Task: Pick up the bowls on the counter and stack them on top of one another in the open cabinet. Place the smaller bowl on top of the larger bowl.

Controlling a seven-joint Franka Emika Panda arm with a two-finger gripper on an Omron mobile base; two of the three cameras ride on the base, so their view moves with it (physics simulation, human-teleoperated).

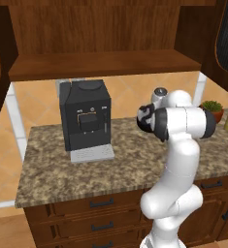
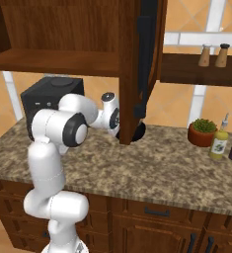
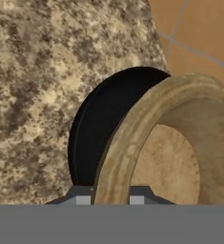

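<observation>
The claw (image 3: 109, 199) is clamped on the rim of the tan bowl (image 3: 180, 157): 1 finger (image 3: 83, 196) sits outside the wooden wall and the other just inside it, with the rim running up between them. Seen along the hand, the tan bowl is tipped toward the camera, its hollow open to view, and the black bowl (image 3: 101, 138) lies directly behind and below it on the counter (image 3: 37, 71), partly covered by the tan rim. So the tan bowl is in the grip while the black 1 is not yet in the cabinet.

What the next move turns on, as I judge it, is height: the cabinet shelf (image 1: 105, 63) lies above and behind the hand, so any bowl must rise clear of the shelf's front edge before going in.

The left base view shows the shelf bare above the coffee machine (image 1: 85, 116), and the arm (image 1: 181, 121) bent toward the right end of the counter. The right base view adds a sliver of the black bowl (image 2: 139, 129) low behind the cabinet's side panel (image 2: 132, 69), near the wrist.
</observation>
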